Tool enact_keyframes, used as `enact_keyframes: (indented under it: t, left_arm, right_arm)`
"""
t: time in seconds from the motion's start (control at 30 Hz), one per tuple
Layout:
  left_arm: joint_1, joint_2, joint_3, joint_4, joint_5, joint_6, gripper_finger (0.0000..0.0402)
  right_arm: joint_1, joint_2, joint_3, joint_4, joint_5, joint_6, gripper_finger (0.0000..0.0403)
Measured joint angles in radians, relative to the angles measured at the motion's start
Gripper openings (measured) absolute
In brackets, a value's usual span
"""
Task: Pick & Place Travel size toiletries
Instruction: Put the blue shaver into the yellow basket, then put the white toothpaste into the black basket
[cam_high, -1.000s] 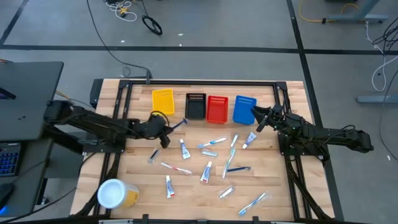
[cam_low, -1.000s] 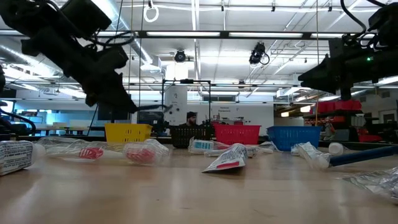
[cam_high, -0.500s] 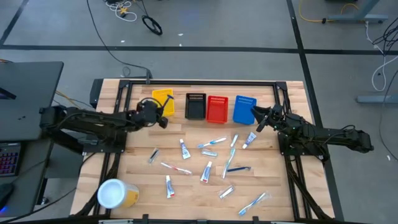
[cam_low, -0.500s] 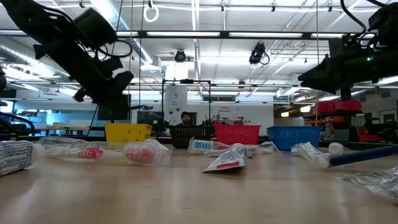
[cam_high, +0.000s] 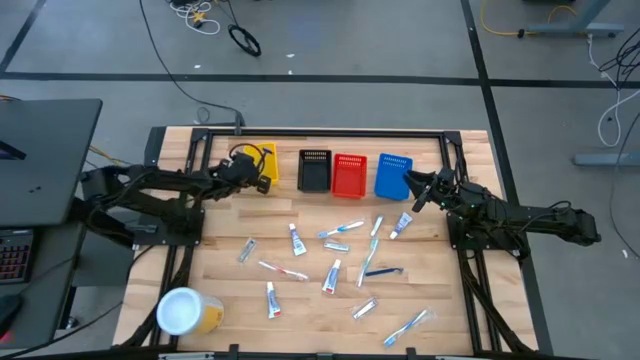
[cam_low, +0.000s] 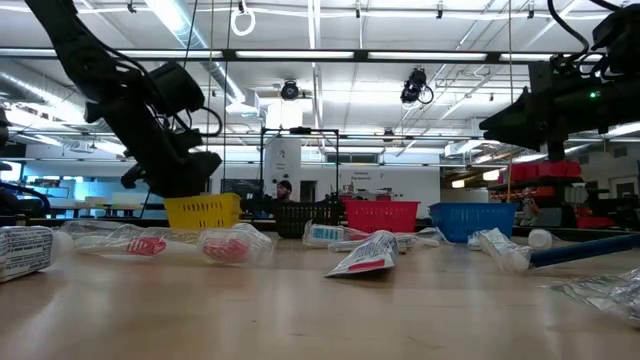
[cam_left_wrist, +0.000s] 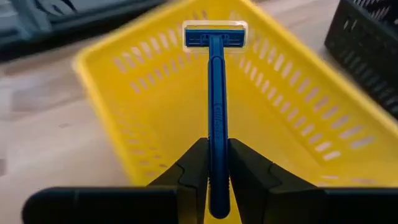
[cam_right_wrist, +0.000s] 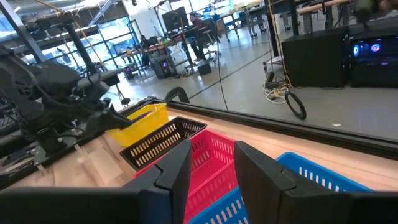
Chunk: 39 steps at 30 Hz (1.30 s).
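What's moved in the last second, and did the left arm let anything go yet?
The left gripper carried the blue razor from just in front of the baskets to over the yellow basket, and it is still between the fingers. The right gripper and the scattered toiletries stayed put.

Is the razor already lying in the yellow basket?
No: in the left wrist view the blue razor stands between the left gripper fingers, poised over the yellow basket.

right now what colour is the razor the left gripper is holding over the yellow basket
Blue; the razor has a blue handle and blue head with a pale strip, clearest in the left wrist view.
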Motion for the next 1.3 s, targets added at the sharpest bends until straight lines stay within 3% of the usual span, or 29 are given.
enact_keyframes:
  t: [0.13, 0.77, 1.13, 1.3]
  left_arm:
    - [0.016, 0.04, 0.001, 0.02, 0.044, 0.0, 0.0069]
    - [0.017, 0.06, 0.01, 0.049, 0.048, 0.041, 0.0072]
    - [0.017, 0.059, 0.01, 0.067, 0.042, 0.115, 0.0167]
    - [0.016, 0.059, 0.041, 0.079, 0.046, 0.12, 0.0183]
  right_arm:
    - [0.0, 0.0, 0.0, 0.0, 0.0, 0.0, 0.0131]
    - [0.0, 0.0, 0.0, 0.0, 0.0, 0.0, 0.0131]
    - [0.0, 0.0, 0.0, 0.0, 0.0, 0.0, 0.0131]
    - [0.0, 0.0, 0.0, 0.0, 0.0, 0.0, 0.0131]
